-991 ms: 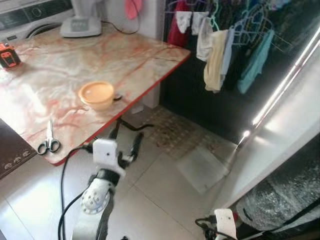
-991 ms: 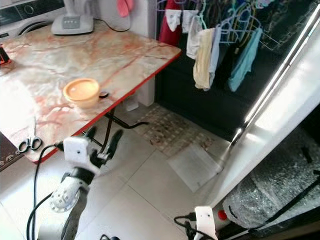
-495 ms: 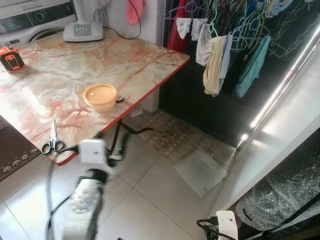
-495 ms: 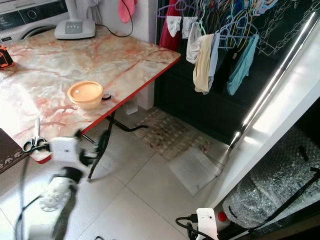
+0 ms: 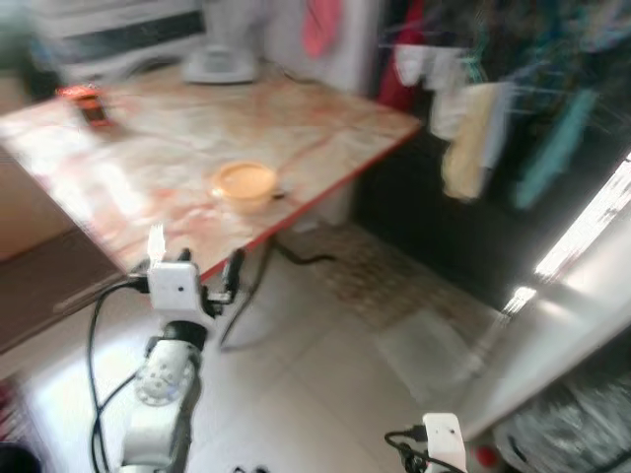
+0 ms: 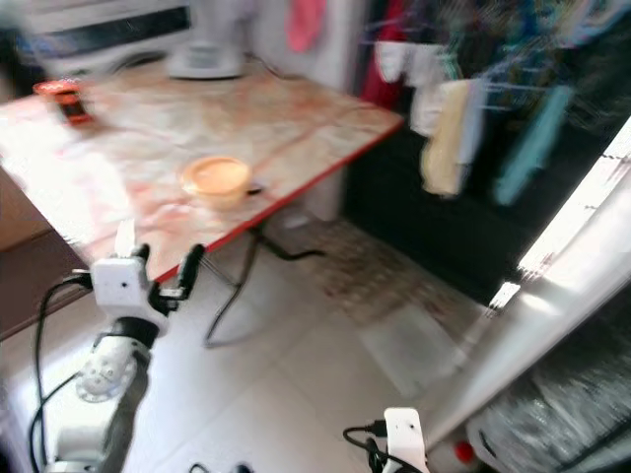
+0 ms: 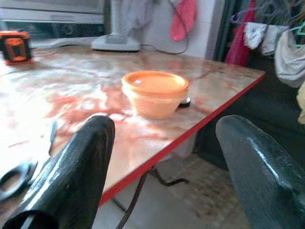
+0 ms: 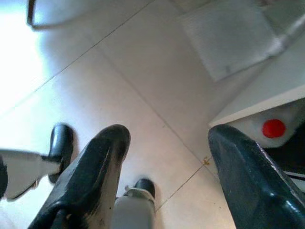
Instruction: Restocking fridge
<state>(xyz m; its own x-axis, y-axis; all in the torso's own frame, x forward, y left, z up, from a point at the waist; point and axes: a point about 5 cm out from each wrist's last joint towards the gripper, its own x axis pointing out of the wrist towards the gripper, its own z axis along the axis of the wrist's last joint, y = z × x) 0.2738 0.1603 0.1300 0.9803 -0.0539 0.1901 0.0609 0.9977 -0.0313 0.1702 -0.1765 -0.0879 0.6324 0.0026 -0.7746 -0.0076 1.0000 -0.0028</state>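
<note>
Orange bowl (image 7: 155, 93) sitting near the red-trimmed edge of the marble worktop (image 5: 128, 148), roughly 12 to 1 o'clock from the left hand (image 5: 193, 280) in the head views. Seen dead ahead between the two black fingers (image 7: 71, 176) in the left wrist view, so already lined up pretty well, just a forward reach over the worktop edge. No long axis to worry about since it's round and upright, with a lid or flat top on it by the look of things. Small dark thing touching its base on the far side, too blurry to name.

Left hand open, fingers spread wide, empty, hovering above and in front of the worktop edge. Clearly the nearer arm, probably the one to go for the bowl if that's what's getting restocked. Right hand (image 8: 167, 186) also open and empty, hanging low over the tiled floor (image 8: 119, 81) at about 5 o'clock in the head view, aimed at the ground next to a white container with a red cap (image 8: 273, 128).

Also on the worktop: scissors (image 7: 19, 167) near the front edge, an orange and black gadget (image 7: 16, 46) at the far left, a white appliance base (image 7: 116, 42) at the back. Clothes on hangers (image 6: 463, 118) off at 2 o'clock, pale mat (image 5: 429, 340) on the floor. Head views pretty smeared, so fine detail is iffy. No fridge clearly made out.
</note>
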